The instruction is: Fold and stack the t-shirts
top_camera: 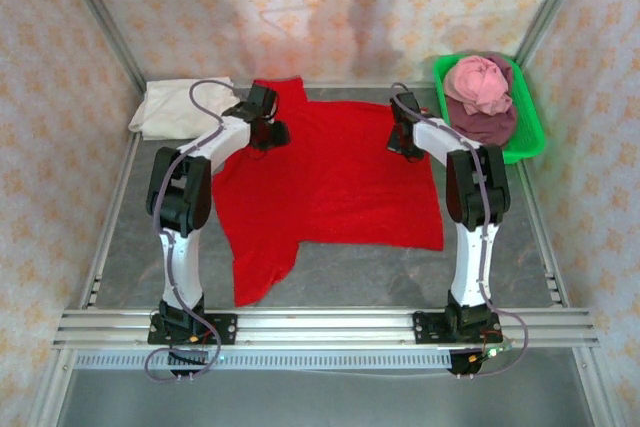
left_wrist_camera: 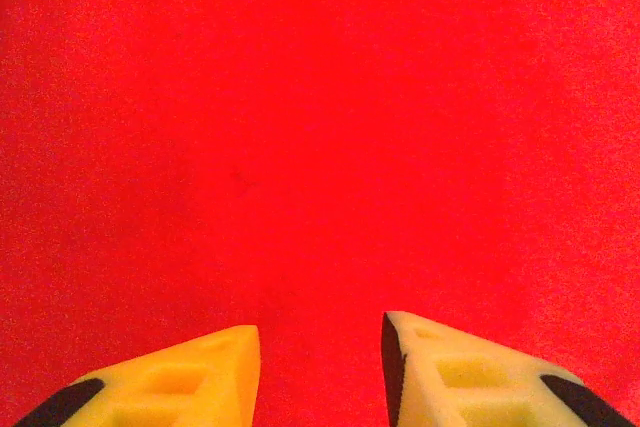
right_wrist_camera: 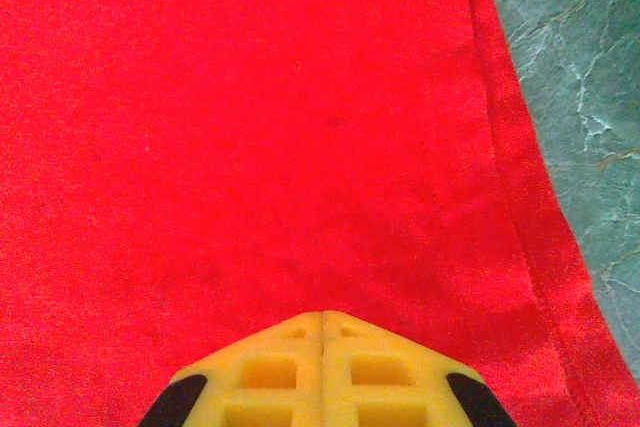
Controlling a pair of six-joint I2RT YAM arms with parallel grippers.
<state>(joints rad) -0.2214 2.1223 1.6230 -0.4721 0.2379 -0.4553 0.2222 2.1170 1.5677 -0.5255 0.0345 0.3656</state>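
Observation:
A bright red t-shirt (top_camera: 330,177) lies spread flat across the middle of the grey table, one sleeve trailing toward the near left. My left gripper (top_camera: 268,135) is low over its far left part; in the left wrist view its yellow fingers (left_wrist_camera: 230,367) stand apart over red cloth (left_wrist_camera: 320,127), nothing between them. My right gripper (top_camera: 405,142) sits at the shirt's far right. In the right wrist view the right gripper (right_wrist_camera: 322,315) is shut, tips pressed together over the red cloth (right_wrist_camera: 250,147) near its hemmed right edge. A folded cream-white t-shirt (top_camera: 175,107) lies at the back left.
A green tray (top_camera: 530,132) at the back right holds a bunched pink t-shirt (top_camera: 478,82) on top of a dull maroon one (top_camera: 485,125). Bare grey table (right_wrist_camera: 570,67) shows just right of the red hem. Metal frame posts and patterned walls close in the sides.

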